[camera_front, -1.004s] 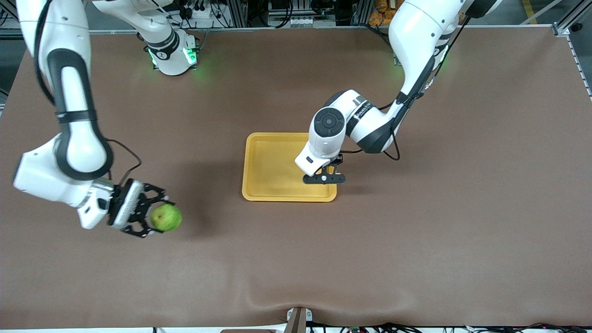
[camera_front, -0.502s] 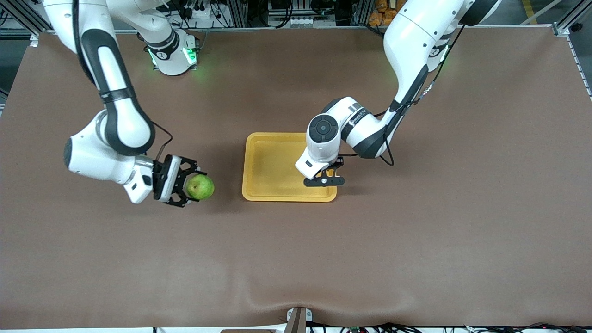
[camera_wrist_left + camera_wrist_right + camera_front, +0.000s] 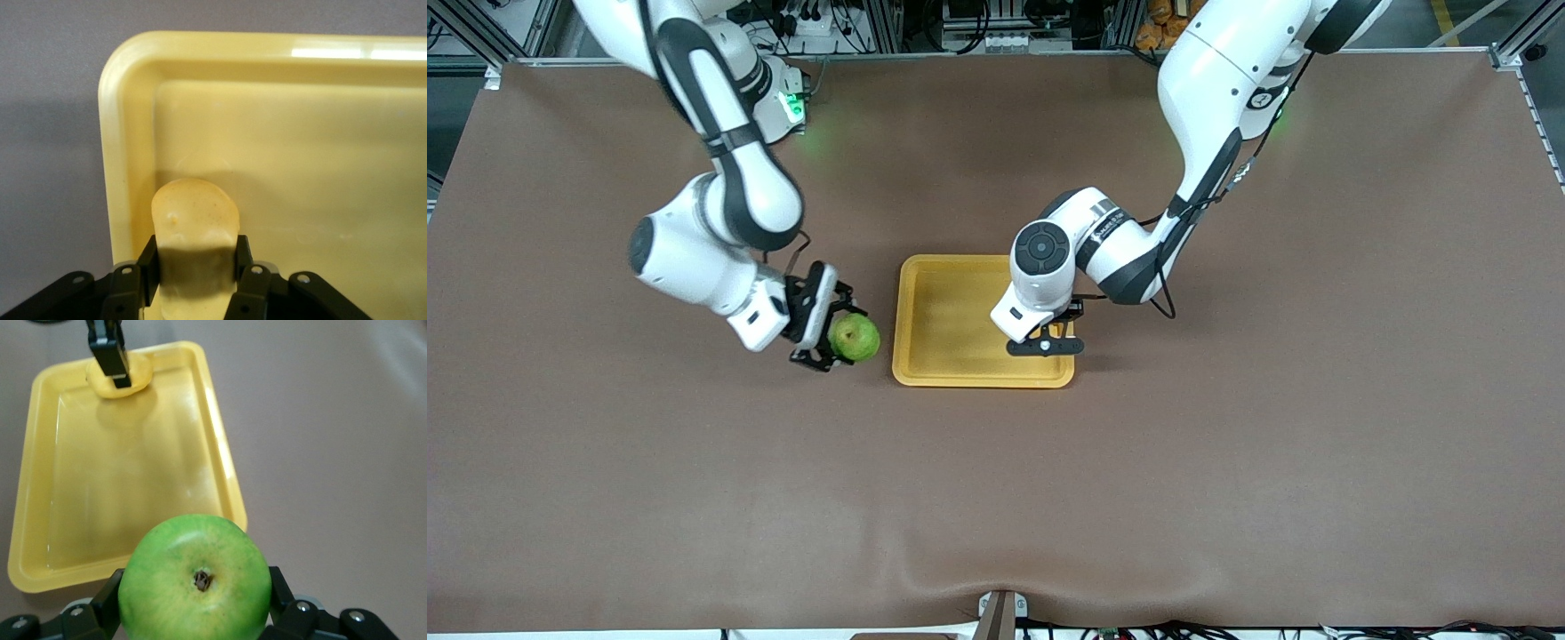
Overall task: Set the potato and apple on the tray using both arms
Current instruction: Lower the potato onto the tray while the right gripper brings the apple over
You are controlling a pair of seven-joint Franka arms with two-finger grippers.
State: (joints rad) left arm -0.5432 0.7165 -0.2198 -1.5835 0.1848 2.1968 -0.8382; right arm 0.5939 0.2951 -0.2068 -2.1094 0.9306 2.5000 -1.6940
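Just off the tray's (image 3: pixel 943 373) short edge toward the right arm's end of the table, right gripper (image 3: pixel 838 338) hangs over bare tabletop w/ the apple (image 3: pixel 855 338) pinched between its fingers, stem dimple facing the wrist cam. Tray lies straight ahead of the apple, its long axis running away from it, so next move is prob a short carry over the rim. Left gripper (image 3: pixel 1040 347) is low over the tray corner nearest the front cam at the left arm's end, fingers pressed on the potato (image 3: pixel 194 220). Potato hidden by wrist in front view; can't tell if it touches the tray floor.
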